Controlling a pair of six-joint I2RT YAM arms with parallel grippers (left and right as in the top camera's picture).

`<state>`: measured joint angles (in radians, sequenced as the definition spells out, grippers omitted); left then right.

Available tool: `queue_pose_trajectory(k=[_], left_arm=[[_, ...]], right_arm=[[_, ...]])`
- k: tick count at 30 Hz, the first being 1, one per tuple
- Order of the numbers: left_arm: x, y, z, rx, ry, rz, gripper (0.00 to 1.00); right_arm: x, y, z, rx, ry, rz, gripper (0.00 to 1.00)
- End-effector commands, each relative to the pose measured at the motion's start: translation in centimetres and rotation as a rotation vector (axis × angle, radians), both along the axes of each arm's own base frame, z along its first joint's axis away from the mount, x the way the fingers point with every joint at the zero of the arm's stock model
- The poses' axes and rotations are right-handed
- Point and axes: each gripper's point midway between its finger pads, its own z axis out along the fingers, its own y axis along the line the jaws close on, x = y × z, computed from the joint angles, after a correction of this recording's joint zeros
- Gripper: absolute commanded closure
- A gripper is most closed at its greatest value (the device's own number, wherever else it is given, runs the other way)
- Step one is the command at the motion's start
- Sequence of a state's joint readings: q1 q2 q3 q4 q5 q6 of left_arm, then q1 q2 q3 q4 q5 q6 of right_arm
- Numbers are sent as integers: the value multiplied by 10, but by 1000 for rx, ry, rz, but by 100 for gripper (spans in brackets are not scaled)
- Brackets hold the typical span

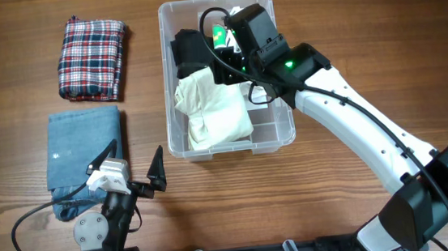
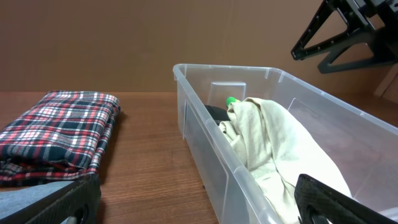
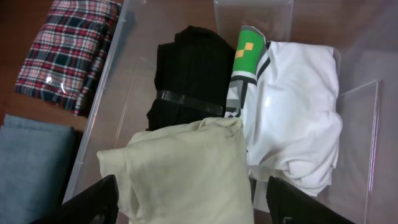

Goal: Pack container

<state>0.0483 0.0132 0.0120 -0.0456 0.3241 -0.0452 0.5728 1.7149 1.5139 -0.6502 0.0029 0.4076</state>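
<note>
wood-grain brown surface (image 1: 364, 48) runs under everything, and the left wrist view shows a plain brown wall behind it. a folded red-and-navy plaid cloth (image 1: 91, 57) lies at the back left. a folded blue denim cloth (image 1: 80, 150) lies in front of it, apart from it.

the container (image 1: 168, 81) stands upright on the surface towards the back, right of the plaid cloth with bare wood between them. inside, a cream garment (image 1: 213, 110) is bundled in the front half and humps up about to the rim in the left wrist view. a black folded garment (image 1: 187, 51) lies behind it on the left. in the right wrist view a white garment (image 3: 298, 112) with a green patch sits beside the black one on the right.

the right arm reaches in from the front right, and the right pincer (image 1: 231, 66) hangs over the middle of the container. its jaws are spread wide with nothing between them, and the cream garment lies directly below. i can't tell whether the fingertips touch the fabric.

the left pincer (image 1: 137, 145) sits low by the front edge, at the denim cloth's right border. its jaws are also spread wide and empty. the container's front left corner is just beside it, to the right and a little further back.
</note>
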Motion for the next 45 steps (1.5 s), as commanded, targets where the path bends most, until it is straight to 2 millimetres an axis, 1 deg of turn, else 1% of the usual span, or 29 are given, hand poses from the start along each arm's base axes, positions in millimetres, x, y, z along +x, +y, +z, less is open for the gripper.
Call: queue_pose_trajectory(k=[1, 3, 4, 5, 9, 11, 14, 15, 17, 19, 21, 23, 24, 26, 27, 28, 29, 32, 33, 37, 38, 42, 43, 45], left_arm=[[0, 0, -1, 14, -5, -2, 0], [0, 0, -1, 14, -5, -2, 0], [0, 0, -1, 14, -5, -2, 0], [0, 0, -1, 14, -5, -2, 0], [0, 0, -1, 14, -5, -2, 0], [0, 0, -1, 14, -5, -2, 0], [0, 0, -1, 14, -5, -2, 0], [0, 0, -1, 14, -5, -2, 0], [0, 0, -1, 14, -5, -2, 0], [0, 0, -1, 14, -5, -2, 0], [0, 0, -1, 14, -5, -2, 0], [0, 0, -1, 14, -5, -2, 0], [0, 0, -1, 14, -5, -2, 0], [0, 0, -1, 14, -5, -2, 0], [0, 0, -1, 14, -5, -2, 0], [0, 0, -1, 14, -5, -2, 0], [0, 0, -1, 14, -5, -2, 0], [0, 0, -1, 14, -5, -2, 0], [0, 0, -1, 14, -5, -2, 0], [0, 0, -1, 14, -5, -2, 0], [0, 0, -1, 14, -5, -2, 0], [0, 0, -1, 14, -5, -2, 0], [0, 0, -1, 14, -5, -2, 0], [0, 0, -1, 14, -5, -2, 0]], right_arm=[[-3, 11, -22, -2, 71, 49, 57], [-4, 13, -35, -16, 98, 52, 66], [-4, 15, -44, -20, 120, 61, 71], [-5, 23, -59, -7, 159, 87, 79], [-8, 41, -90, 23, 230, 137, 83], [-10, 48, -110, 15, 259, 151, 84], [-14, 54, -133, -18, 288, 171, 85], [-13, 52, -133, -28, 281, 176, 85], [-11, 52, -127, -27, 262, 171, 85], [-8, 51, -114, -21, 231, 164, 85], [-5, 50, -95, -9, 188, 158, 85], [-4, 51, -64, 29, 125, 162, 85], [-4, 51, -54, 40, 106, 163, 85], [-6, 54, -24, 80, 49, 176, 85], [-10, 57, -14, 98, 32, 189, 85], [-13, 60, -9, 108, 27, 202, 84], [-16, 64, -10, 109, 29, 212, 84], [-24, 73, -25, 91, 60, 233, 84], [-26, 77, -38, 76, 84, 242, 84], [-29, 89, -78, 37, 144, 259, 84], [-29, 90, -91, 26, 164, 258, 84], [-30, 90, -129, -12, 227, 252, 84], [-30, 90, -135, -18, 234, 253, 84], [-28, 91, -137, -22, 226, 256, 84]])
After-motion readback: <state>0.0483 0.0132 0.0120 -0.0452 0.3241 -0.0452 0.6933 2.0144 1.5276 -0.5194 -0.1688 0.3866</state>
